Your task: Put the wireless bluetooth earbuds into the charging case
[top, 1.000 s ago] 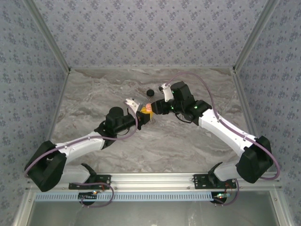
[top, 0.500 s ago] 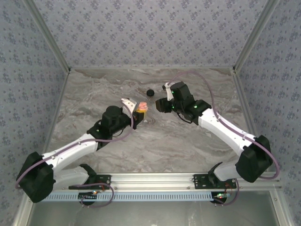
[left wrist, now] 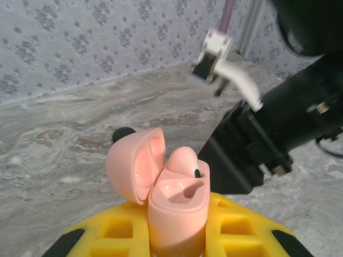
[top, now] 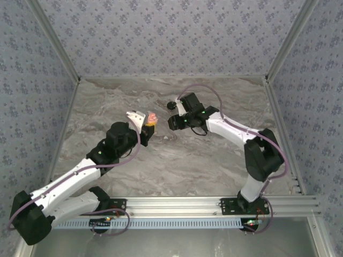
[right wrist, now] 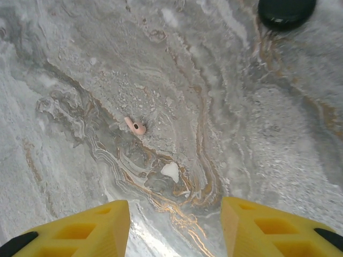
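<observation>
My left gripper is shut on the pink charging case, held upright above the table with its lid hinged open to the left. One pink earbud sits in the far slot; the near slot is bare. In the top view the case sits at the left gripper's tip. A second pink earbud lies on the marble, ahead and left of my right gripper, which hangs open over the table with nothing between its yellow fingers. The right gripper is apart from the case.
A black round puck rests on the table behind the right gripper, also at the top right of the right wrist view and behind the case lid. Patterned walls close in the back and sides.
The two grippers met at the case a second ago and have drawn apart. The left arm carried the case to the left; the right arm moved down and now faces the table.
</observation>
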Tool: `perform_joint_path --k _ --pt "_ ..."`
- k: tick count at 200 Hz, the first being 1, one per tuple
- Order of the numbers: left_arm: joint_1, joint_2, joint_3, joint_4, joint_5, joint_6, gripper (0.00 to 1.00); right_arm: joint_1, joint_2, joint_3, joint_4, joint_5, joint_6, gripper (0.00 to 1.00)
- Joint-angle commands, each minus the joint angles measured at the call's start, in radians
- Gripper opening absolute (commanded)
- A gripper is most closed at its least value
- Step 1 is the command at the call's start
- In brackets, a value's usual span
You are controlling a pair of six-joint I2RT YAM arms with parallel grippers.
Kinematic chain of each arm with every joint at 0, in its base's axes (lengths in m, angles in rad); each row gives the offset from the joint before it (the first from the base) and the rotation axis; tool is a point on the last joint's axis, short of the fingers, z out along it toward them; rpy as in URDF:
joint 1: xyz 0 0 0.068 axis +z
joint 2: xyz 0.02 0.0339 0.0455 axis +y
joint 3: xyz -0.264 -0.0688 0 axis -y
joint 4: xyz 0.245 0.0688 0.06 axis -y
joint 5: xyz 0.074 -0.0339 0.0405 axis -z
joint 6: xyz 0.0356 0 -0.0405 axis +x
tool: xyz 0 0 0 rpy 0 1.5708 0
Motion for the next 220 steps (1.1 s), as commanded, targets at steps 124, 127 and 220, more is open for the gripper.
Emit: perform_joint_path --k 124,127,220 --pt "0.001 -0.114 0.047 -0.137 -0.107 0.005 0.17 0.064 0.424 0.363 -0.122 -0.208 -0.012 0.38" --pt "0.001 -0.115 0.048 -0.137 -0.108 0.005 0.18 0.065 0.429 0.368 -0.125 -0.21 -0.012 0.38" --pt "0.001 -0.118 0.049 -0.14 -0.087 0.003 0.17 0.079 0.558 0.505 -0.213 -0.163 -0.005 0.37"
